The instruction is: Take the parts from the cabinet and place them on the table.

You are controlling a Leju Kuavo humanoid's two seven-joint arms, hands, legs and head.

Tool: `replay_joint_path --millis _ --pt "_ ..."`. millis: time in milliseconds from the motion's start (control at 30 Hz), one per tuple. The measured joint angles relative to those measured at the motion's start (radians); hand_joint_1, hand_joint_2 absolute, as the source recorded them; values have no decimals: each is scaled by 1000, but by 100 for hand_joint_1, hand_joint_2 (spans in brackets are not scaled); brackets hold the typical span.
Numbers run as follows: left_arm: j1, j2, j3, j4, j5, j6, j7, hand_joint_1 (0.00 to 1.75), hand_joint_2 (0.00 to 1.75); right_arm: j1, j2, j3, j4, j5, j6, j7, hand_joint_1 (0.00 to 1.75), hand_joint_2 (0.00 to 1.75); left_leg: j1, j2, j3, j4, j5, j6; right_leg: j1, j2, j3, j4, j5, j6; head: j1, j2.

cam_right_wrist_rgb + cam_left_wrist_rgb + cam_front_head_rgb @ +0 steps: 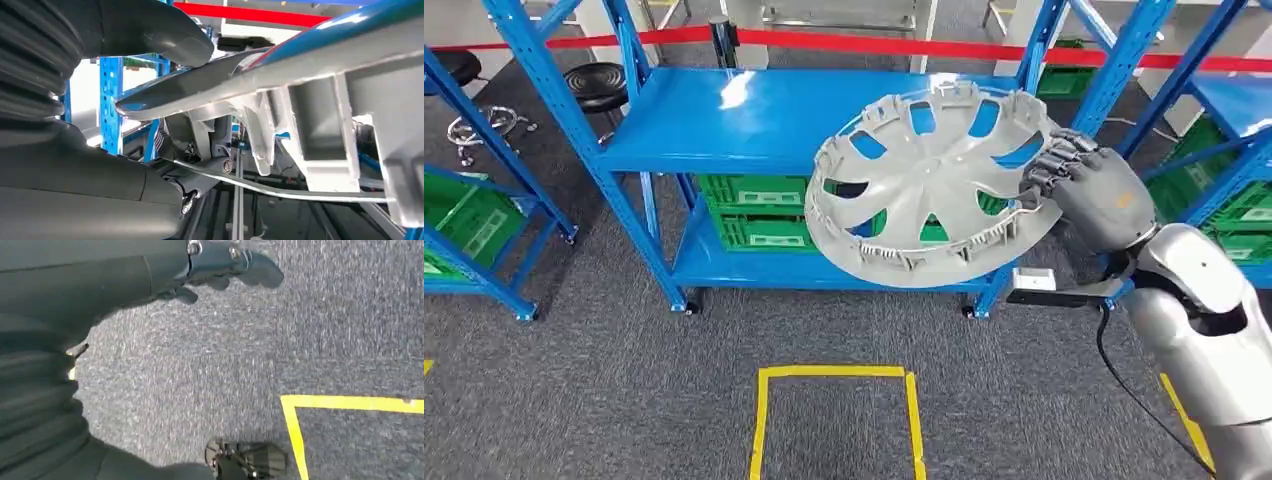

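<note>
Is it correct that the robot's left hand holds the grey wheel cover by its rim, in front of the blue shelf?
Not quite: the right hand, not the left, holds the grey wheel cover by its rim in front of the blue shelf, as the head view shows.

- Green crates (754, 210) sit on the low shelf, under the top board.
- A black round stool (596, 85) stands on the grey carpet (604, 380).
- Yellow tape (834, 372) makes a box shape on the floor.
- A red band (854, 42), maybe a barrier, runs along the back.
</note>
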Motion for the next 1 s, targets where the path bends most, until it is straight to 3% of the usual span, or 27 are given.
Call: replay_joint_path --millis 33,67,100,133,200,233,267,367,400,433,467,533,567,600,633,667,700,733,767,800,867,933,967,1000 --pt "1 0 0 0 0 0 0 0 175 0 3 1 2 1 0 1 175 175 -3 0 -9 2 6 2 0 0 -33 90 -42 2 0 0" --pt "1 0 0 0 0 -2 0 0 175 -1 5 3 3 3 0 1 175 175 -5 1 -18 4 10 3 0 0 -51 145 -60 2 0 0" --pt "1 0 0 0 0 -3 0 0 175 -1 9 5 5 5 0 1 175 175 -7 1 -26 7 14 3 1 1 -46 152 -56 0 0 0" --pt "1 0 0 0 0 -3 0 0 175 -2 12 9 8 7 0 1 175 175 -7 0 -33 10 17 2 3 0 -16 111 -34 -4 0 0" --pt "0 0 0 0 0 -3 0 0 175 -4 16 12 11 10 0 1 175 175 -7 -1 -42 17 21 -2 7 0 97 -66 33 -14 0 0" --pt "1 0 0 0 0 -3 0 0 175 -10 17 12 12 10 0 1 175 175 -7 0 -45 21 24 -5 11 -1 139 -149 29 -23 0 0" --pt "0 0 0 0 0 -3 0 0 175 -14 20 13 13 11 0 1 175 175 -11 -1 -49 22 29 -12 19 -3 138 -148 35 -22 -2 0" --pt "1 0 0 0 0 -4 0 0 175 -20 21 13 16 10 0 2 175 175 -6 0 -52 16 43 -31 24 2 129 -150 49 -38 0 0" --pt "1 0 0 0 0 -6 0 0 175 -20 22 13 16 10 0 3 175 175 -11 -1 -56 16 44 -37 14 1 128 -159 60 -45 0 0" --pt "1 2 0 0 0 -6 0 0 175 -20 23 13 17 10 0 2 175 175 -7 -3 -67 31 24 -45 12 -4 124 -163 68 -50 0 0" --pt "1 2 0 0 0 -6 0 0 175 -20 23 13 17 9 -1 3 175 175 -6 -1 -82 72 -17 -50 11 -4 117 -162 73 -57 -3 0" --pt "1 2 0 0 1 -9 -2 0 175 -13 25 13 17 8 -2 3 175 175 2 -1 -137 224 -110 -61 11 -4 98 -162 86 -61 -3 0" --pt "1 2 0 0 1 -9 -2 0 175 -11 26 13 17 8 -2 4 175 175 3 -1 -157 288 -138 -65 11 -4 89 -161 92 -60 -3 0" --pt "2 2 0 0 2 -9 -2 0 175 -7 26 13 17 7 -2 4 175 175 5 -1 -159 314 -144 -67 11 -4 80 -160 98 -58 -3 0" --pt "2 2 0 0 3 -9 -2 0 175 -1 27 13 17 6 -2 4 175 175 6 -1 -136 292 -130 -68 10 -4 72 -159 103 -56 -3 0" --pt "2 3 0 0 4 -12 -3 0 175 4 27 13 17 5 -2 4 175 175 8 -1 -90 225 -99 -67 9 -4 64 -157 109 -52 -3 0" --pt "2 3 0 0 4 -13 -13 0 175 5 27 13 17 3 -2 4 175 175 8 -1 -24 122 -63 -65 8 -3 57 -154 113 -48 -3 0" --pt "1 4 0 0 4 -13 -23 0 175 5 27 12 17 0 -2 4 175 175 8 -1 33 35 -47 -63 7 -3 53 -149 116 -43 -3 0" --pt "-1 4 0 0 4 -17 -29 0 175 7 27 10 16 -2 -2 4 175 175 3 -3 39 10 -66 -54 12 -3 48 -147 120 -36 -3 0" --pt "-1 4 0 0 5 -26 -35 0 175 7 28 10 16 -3 -1 4 175 175 3 -4 34 7 -54 -42 12 -4 47 -147 123 -31 0 0" --pt "3 7 0 0 5 -45 -45 0 175 9 29 10 16 -9 -1 3 175 175 -5 -4 29 7 -49 -28 6 -6 49 -156 134 -16 -1 0" --pt "3 8 0 0 5 -46 -50 0 175 13 29 9 16 -12 -1 2 175 175 3 -5 37 -5 -29 -12 3 -7 45 -153 134 -6 0 0" --pt "3 8 0 0 5 -46 -51 0 175 15 29 9 16 -12 -1 2 175 175 3 -10 31 -7 -23 -7 4 -4 33 -123 101 -4 2 0" --pt "2 8 0 -1 5 -46 -52 0 175 14 29 8 16 -13 -1 2 175 175 3 -11 23 -6 -17 -3 4 -2 5 -56 51 -1 3 0"
